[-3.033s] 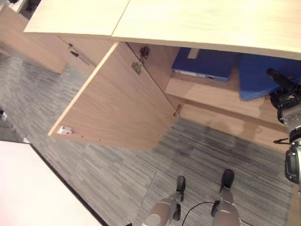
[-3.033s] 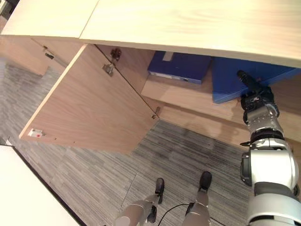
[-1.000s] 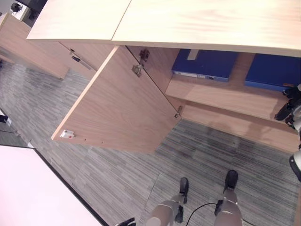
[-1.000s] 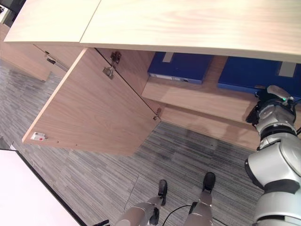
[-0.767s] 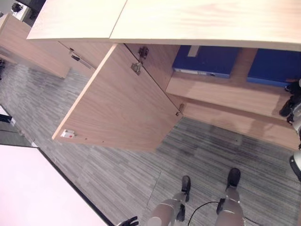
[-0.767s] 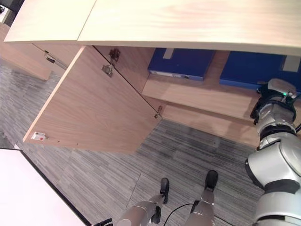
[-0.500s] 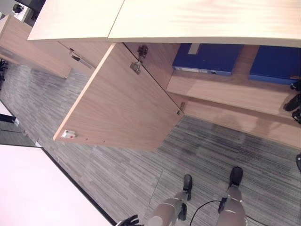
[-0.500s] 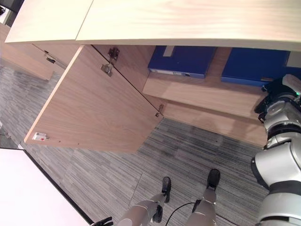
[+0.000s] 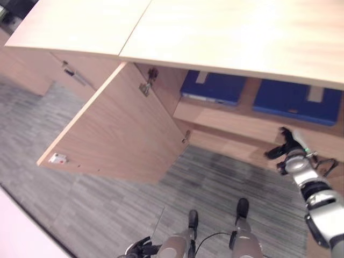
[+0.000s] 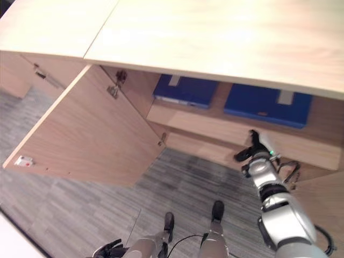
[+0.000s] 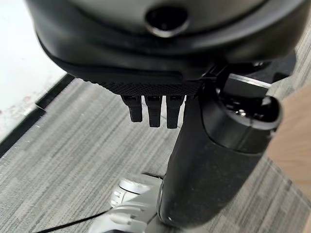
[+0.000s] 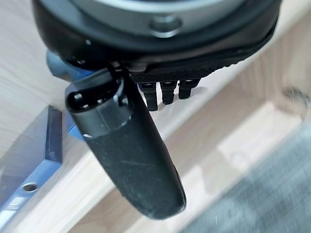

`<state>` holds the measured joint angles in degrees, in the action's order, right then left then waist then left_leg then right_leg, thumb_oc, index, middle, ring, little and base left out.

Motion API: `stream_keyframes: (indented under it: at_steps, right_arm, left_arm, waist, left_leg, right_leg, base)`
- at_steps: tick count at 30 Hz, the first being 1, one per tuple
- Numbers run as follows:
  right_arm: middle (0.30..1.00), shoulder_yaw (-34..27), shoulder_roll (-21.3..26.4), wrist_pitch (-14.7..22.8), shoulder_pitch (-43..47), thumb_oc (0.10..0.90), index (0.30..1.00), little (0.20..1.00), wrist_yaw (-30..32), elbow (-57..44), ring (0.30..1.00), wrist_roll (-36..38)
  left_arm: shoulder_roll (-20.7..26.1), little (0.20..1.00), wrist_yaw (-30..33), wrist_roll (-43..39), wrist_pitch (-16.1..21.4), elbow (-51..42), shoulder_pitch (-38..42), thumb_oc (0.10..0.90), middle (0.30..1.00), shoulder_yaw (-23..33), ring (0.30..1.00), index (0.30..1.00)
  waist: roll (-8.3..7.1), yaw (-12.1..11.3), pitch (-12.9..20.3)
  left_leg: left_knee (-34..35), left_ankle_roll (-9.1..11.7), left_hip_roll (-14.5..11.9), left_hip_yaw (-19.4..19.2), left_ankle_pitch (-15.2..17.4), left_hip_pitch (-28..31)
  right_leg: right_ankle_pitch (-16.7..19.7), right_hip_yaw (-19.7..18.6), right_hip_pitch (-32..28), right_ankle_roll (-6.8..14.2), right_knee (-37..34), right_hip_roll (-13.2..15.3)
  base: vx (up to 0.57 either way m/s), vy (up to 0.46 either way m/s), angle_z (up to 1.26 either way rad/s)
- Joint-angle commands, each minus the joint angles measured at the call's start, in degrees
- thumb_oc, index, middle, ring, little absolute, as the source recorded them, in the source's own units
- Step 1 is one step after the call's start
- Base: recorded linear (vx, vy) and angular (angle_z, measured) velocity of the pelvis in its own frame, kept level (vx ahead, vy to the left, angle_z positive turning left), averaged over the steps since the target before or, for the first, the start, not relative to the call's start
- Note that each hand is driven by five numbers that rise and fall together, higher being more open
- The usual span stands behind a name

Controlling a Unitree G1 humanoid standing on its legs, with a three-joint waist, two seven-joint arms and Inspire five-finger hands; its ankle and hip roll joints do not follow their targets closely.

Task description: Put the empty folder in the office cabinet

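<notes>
Two blue folders lie flat on the shelf (image 9: 231, 115) inside the open wooden cabinet: one to the left (image 9: 212, 87), one to the right (image 9: 293, 99). My right hand (image 10: 252, 148) hangs in front of the shelf's front edge, just below the right folder (image 10: 266, 105) and apart from it. Its fingers are relaxed and hold nothing. In the right wrist view the thumb (image 12: 126, 155) stands out over the pale wood, with a blue folder corner (image 12: 29, 160) beside it. My left hand (image 9: 138, 248) hangs low over the carpet, open and holding nothing.
The cabinet's left door (image 9: 118, 134) swings wide out over the grey carpet. The pale cabinet top (image 9: 215, 32) overhangs the shelf. Another wooden panel (image 10: 317, 215) stands at the lower right. A white table corner (image 9: 8, 236) shows at the lower left.
My right hand has moved away from the right folder, come out of the cabinet and dropped below the shelf edge. The folder went from tilted to flat. The camera has shifted.
</notes>
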<state>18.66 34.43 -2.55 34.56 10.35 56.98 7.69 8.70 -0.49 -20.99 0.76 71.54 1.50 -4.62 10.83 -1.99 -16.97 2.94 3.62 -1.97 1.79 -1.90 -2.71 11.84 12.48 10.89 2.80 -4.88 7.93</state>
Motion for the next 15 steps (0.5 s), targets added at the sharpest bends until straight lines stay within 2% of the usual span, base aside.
stream_keyframes:
  at_steps: [1,2,3,4,5,6,7,8,10,15]
  right_arm:
    - [0.9,1.97,-2.96,2.55,-10.04,0.8,0.9,0.9,-4.74,-7.29,0.9,5.62]
    - [0.9,1.93,-2.95,2.49,-10.15,0.8,0.9,0.9,-4.74,-7.4,0.9,5.6]
    - [0.9,1.71,-3.05,2.81,-12.02,0.8,0.9,0.9,-5.36,-10.34,0.9,5.86]
    - [0.9,1.69,-3.04,2.79,-12.04,0.8,0.9,0.9,-5.36,-10.37,0.9,5.85]
    - [0.9,0.68,-3.4,3.18,-13.32,0.8,0.9,0.9,-5.8,-11.88,0.9,6.95]
    - [0.9,-0.93,-4.4,3.86,-15.98,0.8,0.9,0.9,-6.08,-13.12,0.9,8.11]
    - [0.9,-1.9,-5.23,3.9,-17.54,0.8,0.9,0.9,-6.15,-12.57,0.9,8.41]
    - [0.9,-1.94,-5.24,3.89,-17.62,0.8,0.9,0.9,-6.15,-12.61,0.9,8.4]
    - [0.9,-5.32,-6.91,4.35,-22.58,0.8,0.9,0.9,-6.08,-14.47,0.9,9.76]
    - [0.9,-9.14,-10.15,4.78,-27.42,0.8,0.9,0.9,-5.05,-15.09,0.9,10.62]
  left_arm:
    - [3.34,0.9,0.24,2.17,-0.85,5.34,-2.77,0.8,0.9,1.36,0.9,0.9]
    - [3.36,0.9,0.24,2.17,-0.84,5.33,-2.8,0.8,0.9,1.33,0.9,0.9]
    - [3.1,0.9,0.19,0.97,-0.74,4.72,-2.94,0.8,0.9,2.09,0.9,0.9]
    - [3.11,0.9,0.19,0.96,-0.74,4.72,-2.93,0.8,0.9,2.08,0.9,0.9]
    - [2.38,0.9,0.19,-0.65,-0.52,4.39,-2.95,0.8,0.9,2.25,0.9,0.9]
    - [1.4,0.9,0.09,-1.94,-0.36,4.52,-3.1,0.8,0.9,2.3,0.9,0.9]
    - [0.88,0.9,-0.25,-1.83,-0.46,4.92,-2.89,0.8,0.9,2.16,0.9,0.9]
    - [0.89,0.9,-0.26,-1.83,-0.45,4.92,-2.93,0.8,0.9,2.13,0.9,0.9]
    - [1.06,0.9,-0.69,0.2,-0.42,5.52,-4.16,0.8,0.9,2.47,0.9,0.9]
    - [1.95,0.9,-0.33,2.3,-1.0,7.32,-5.15,0.8,0.9,4.63,0.9,0.9]
  waist:
    - [-4.41,1.6,5.39]
    - [-4.43,1.5,5.38]
    - [-5.32,1.36,4.98]
    - [-5.35,1.37,5.15]
    - [-6.14,0.95,5.08]
    - [-7.08,1.21,6.02]
    - [-7.54,1.81,7.37]
    - [-7.54,1.76,7.4]
    - [-8.91,3.0,10.63]
    - [-9.46,3.58,12.2]
  left_leg:
    - [-3.6,-0.14,1.43,5.85,2.56,-1.84]
    - [-3.76,-0.16,1.44,5.76,2.68,-1.84]
    - [-6.4,-0.34,3.08,8.59,4.42,-1.33]
    - [-6.43,-0.37,3.15,8.62,4.33,-1.58]
    - [-8.99,-0.53,5.84,13.7,5.56,-2.22]
    - [-7.37,-1.24,7.18,17.47,6.53,-0.97]
    - [-6.35,-1.75,7.02,17.64,6.5,-0.02]
    - [-6.22,-1.76,6.98,17.63,6.46,0.07]
    - [-3.27,-2.37,6.63,16.29,5.92,2.1]
    - [0.4,-3.66,6.44,13.24,4.8,4.44]
  right_leg:
    - [-15.48,-0.87,-5.34,0.43,8.95,-1.58]
    - [-15.52,-0.97,-5.33,0.44,9.04,-1.57]
    - [-15.89,-3.08,-5.45,0.25,9.94,-1.71]
    - [-15.78,-3.05,-5.26,0.29,9.88,-1.65]
    - [-15.94,-5.41,-5.02,0.29,10.9,-2.04]
    - [-15.89,-7.14,-5.03,0.52,12.02,-3.07]
    - [-15.45,-7.47,-5.37,0.97,11.44,-3.08]
    - [-15.42,-7.48,-5.43,0.96,11.36,-3.11]
    - [-13.65,-8.18,-5.76,2.28,9.44,-2.67]
    - [-11.29,-9.68,-5.41,3.79,8.71,-2.28]
  base:
    - [0.03,0.089,-0.32]
    - [0.03,0.15,-0.4]
    - [0.0,0.064,-0.62]
    - [-0.03,0.136,-0.69]
    - [-0.05,0.131,-0.97]
    - [-0.04,0.175,-1.15]
    - [-0.01,0.102,-1.32]
    - [0.0,0.093,-1.2]
    - [-0.03,0.191,-1.03]
    - [-0.1,0.199,-0.52]
